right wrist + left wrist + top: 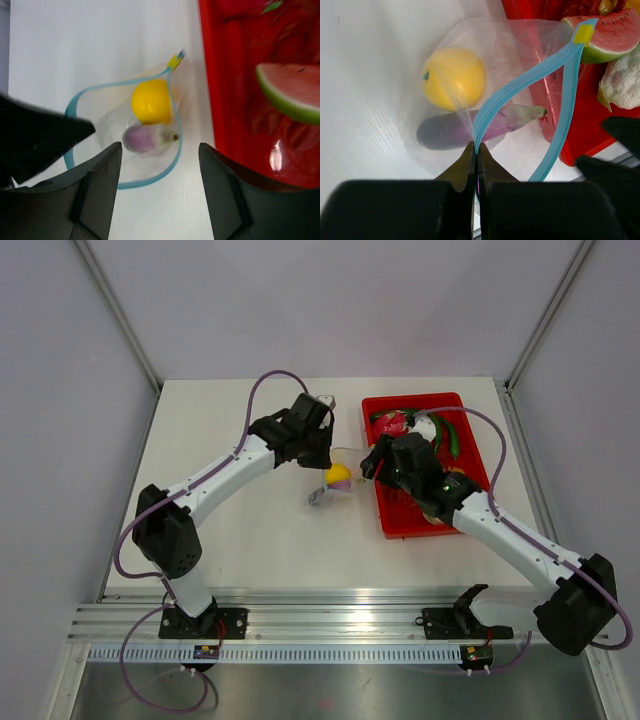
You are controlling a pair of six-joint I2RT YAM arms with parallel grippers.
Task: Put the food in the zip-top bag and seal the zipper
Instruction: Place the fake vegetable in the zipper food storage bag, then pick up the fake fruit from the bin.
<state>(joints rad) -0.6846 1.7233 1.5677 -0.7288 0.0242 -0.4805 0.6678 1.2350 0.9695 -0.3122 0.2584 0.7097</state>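
- zip-top bag (505, 55) is looking clear, its zipper (520, 82) running light blue with a yellow tab (583, 34)
- round fruit (454, 77) is glowing yellow
- eggplant (455, 131) is fading from purple to pale
- watermelon wedge (612, 30) is showing red flesh, black seeds and green rind
- tray (400, 520) is looking plain red

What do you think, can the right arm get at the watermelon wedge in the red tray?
Probably yes. The right claw is open and empty over the left edge of the red tray, and the watermelon wedge lies there with only the right arm over it. The left claw holds the zipper, off to the side.

fruit (454, 77) and eggplant (455, 131) in bag (520, 45), watermelon wedge (612, 32) in tray (400, 525)
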